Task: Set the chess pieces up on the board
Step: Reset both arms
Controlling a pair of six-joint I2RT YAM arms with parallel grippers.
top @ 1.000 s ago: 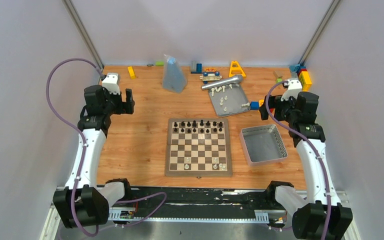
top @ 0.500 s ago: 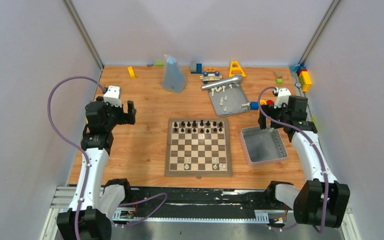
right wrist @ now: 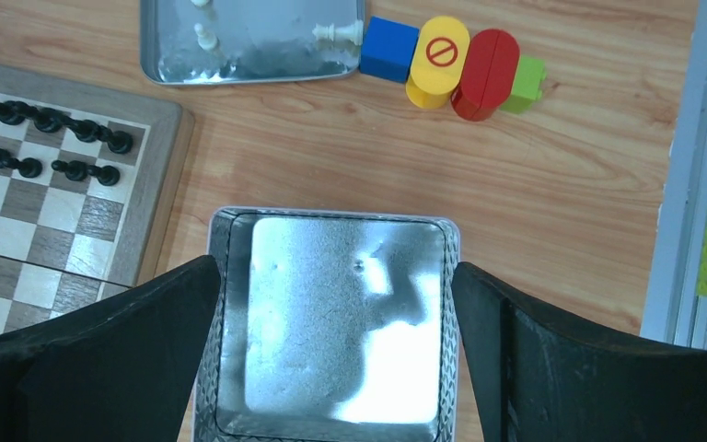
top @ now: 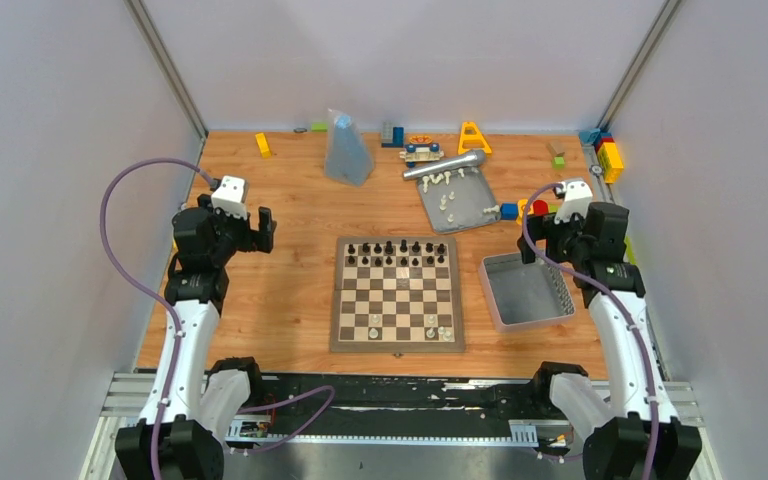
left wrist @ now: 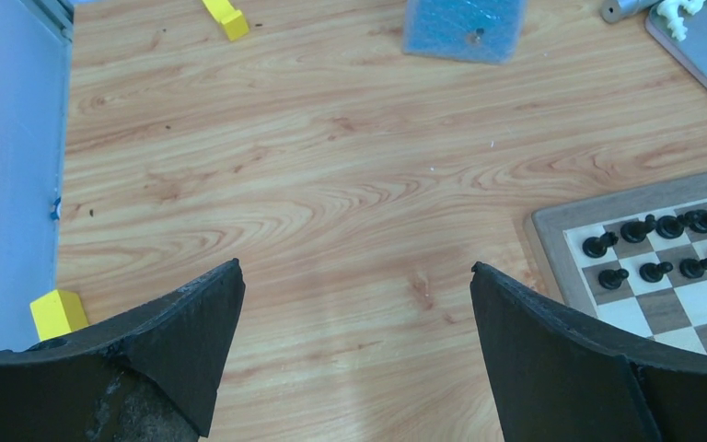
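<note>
near edge of the desk (top: 280,300): the board (top: 397,345) lies flat, centred between the two arms. a few cream pieces (top: 430,331) stand on its two nearest rows, most squares there bare.

left claw (left wrist: 354,272): spread wide, nothing between the fingers, over bare desk to the left of the board, apart from it.

right claw (right wrist: 333,267): spread wide, holding nothing, above the deep grey tray (top: 525,290), which sits just right of the board with nothing visible inside.

far side of the board: black pieces (top: 400,252) fill the two farthest rows.

beyond the board: a flat grey tray (top: 465,205) carries loose cream pieces (top: 447,185). toy blocks (right wrist: 442,60) lie beside its right corner.

far edge: a bluish bag (top: 346,150) and a yellow block (top: 262,145).
</note>
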